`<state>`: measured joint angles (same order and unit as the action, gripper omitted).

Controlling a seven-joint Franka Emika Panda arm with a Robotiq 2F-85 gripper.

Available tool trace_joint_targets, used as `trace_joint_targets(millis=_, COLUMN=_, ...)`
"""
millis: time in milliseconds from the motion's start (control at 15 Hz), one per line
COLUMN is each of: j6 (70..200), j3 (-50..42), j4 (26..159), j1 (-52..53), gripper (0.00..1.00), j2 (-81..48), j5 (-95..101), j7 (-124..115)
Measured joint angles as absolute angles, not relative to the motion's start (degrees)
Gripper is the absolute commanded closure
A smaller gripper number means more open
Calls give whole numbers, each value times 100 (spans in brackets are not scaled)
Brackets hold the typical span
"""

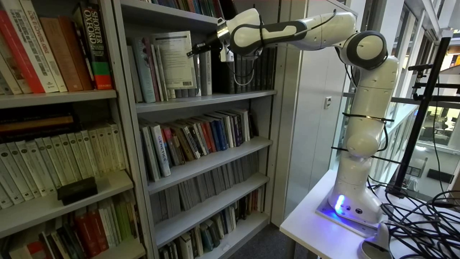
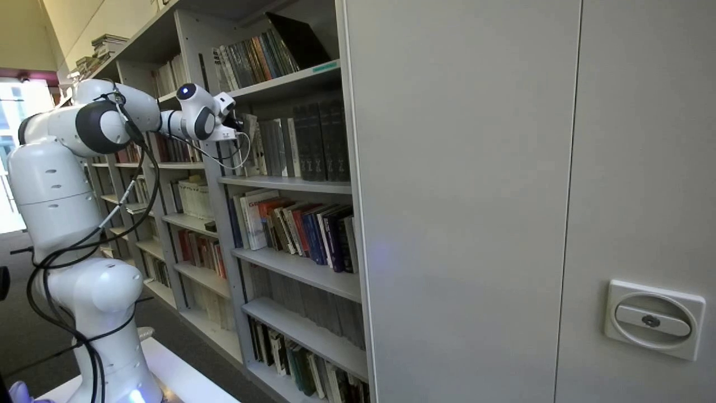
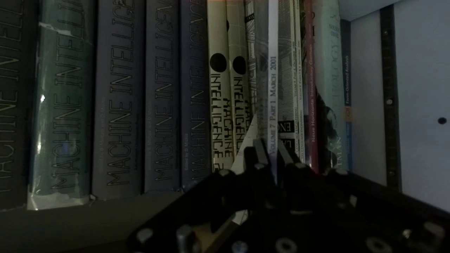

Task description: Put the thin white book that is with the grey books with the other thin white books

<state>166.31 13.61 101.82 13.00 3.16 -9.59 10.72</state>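
The thin white book (image 3: 273,88) is upright, its spine facing the wrist camera, with my gripper (image 3: 272,153) shut about halfway up its spine. Its pale printed cover (image 1: 175,61) shows in an exterior view, standing out in front of the shelved row. To its left in the wrist view are the grey books (image 3: 119,105), with two cream-spined volumes (image 3: 219,88) closer by. Just right of the held book, and partly behind it, stand the other thin white books (image 3: 298,91). Whether the held book's bottom touches the shelf cannot be made out.
A red book (image 3: 312,105) and a teal book (image 3: 330,88) stand beyond the thin white ones, near the metal side panel (image 3: 422,105). Black volumes (image 2: 321,140) fill the shelf's opposite end. The shelf board (image 1: 212,99) runs below, and another board (image 1: 172,10) lies above.
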Motion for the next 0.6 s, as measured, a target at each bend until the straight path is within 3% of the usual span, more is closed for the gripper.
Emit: trace_joint_targets(millis=600, j6=16634, j3=1228, j4=10934, j1=1368, gripper=98, j2=1005, j5=-1772, j7=3092)
